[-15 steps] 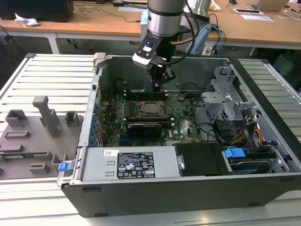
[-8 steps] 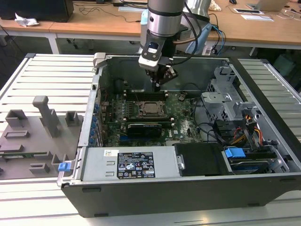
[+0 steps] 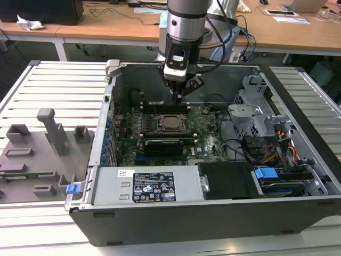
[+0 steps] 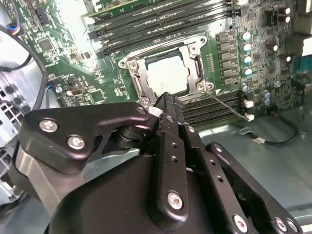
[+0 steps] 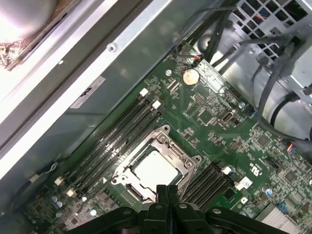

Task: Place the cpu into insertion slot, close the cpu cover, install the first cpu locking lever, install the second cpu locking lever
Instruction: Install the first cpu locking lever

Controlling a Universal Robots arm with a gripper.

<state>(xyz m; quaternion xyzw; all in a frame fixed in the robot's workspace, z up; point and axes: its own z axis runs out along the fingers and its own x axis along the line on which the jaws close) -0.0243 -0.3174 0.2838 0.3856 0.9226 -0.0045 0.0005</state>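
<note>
The cpu [image 4: 165,75] [image 5: 155,169] lies flat in the insertion slot [image 3: 170,123] on the green board, its pale silver top showing. The cpu cover [image 4: 140,82] [image 5: 187,163], a silver frame, lies down around it. A thin wire lever [image 4: 226,105] runs out from one corner of the socket across the memory slots. My gripper [image 3: 179,96] [image 4: 165,100] [image 5: 163,192] hangs just above the socket's edge, on the side toward the case's back wall. Its black fingers are shut together with nothing between them.
Long black memory slots [image 5: 114,141] flank the socket on both sides. A black card [image 3: 165,145] lies in front of it, then the power supply [image 3: 152,185]. A drive cage [image 3: 256,114] and cables stand at the exterior view's right. A grey fixture tray [image 3: 37,154] lies outside the case.
</note>
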